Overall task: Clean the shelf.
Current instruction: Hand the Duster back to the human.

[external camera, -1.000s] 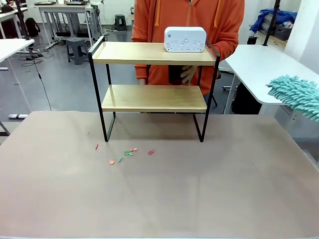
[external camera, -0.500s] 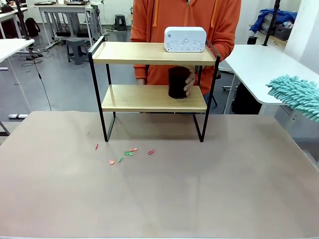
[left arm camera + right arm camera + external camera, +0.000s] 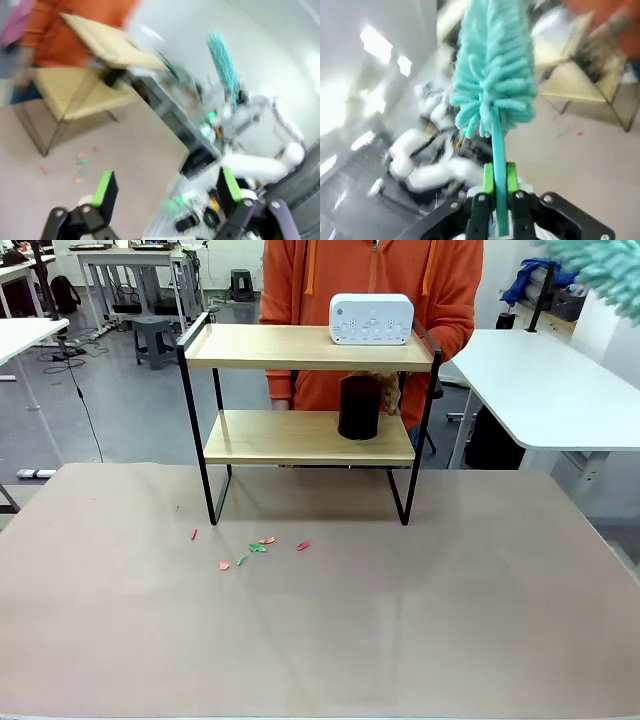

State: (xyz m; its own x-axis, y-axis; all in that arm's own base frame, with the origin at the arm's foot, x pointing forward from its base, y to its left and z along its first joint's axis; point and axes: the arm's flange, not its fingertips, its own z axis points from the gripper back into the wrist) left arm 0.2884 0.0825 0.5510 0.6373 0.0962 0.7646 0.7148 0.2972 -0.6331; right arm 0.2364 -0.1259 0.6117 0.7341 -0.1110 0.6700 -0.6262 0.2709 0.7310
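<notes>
Shelf (image 3: 290, 347) is standing at the far side of the tabletop (image 3: 400, 620), a white gadget (image 3: 371, 318) on top and a person's hand (image 3: 388, 390) touching a black cup (image 3: 359, 407) on the lower board, so I'm guessing the cup's being put there. My right jaws are clamping a teal duster (image 3: 495, 70) by its handle up high, probably out of the person's way, while the left jaws are hanging wide open with nothing in them.
</notes>
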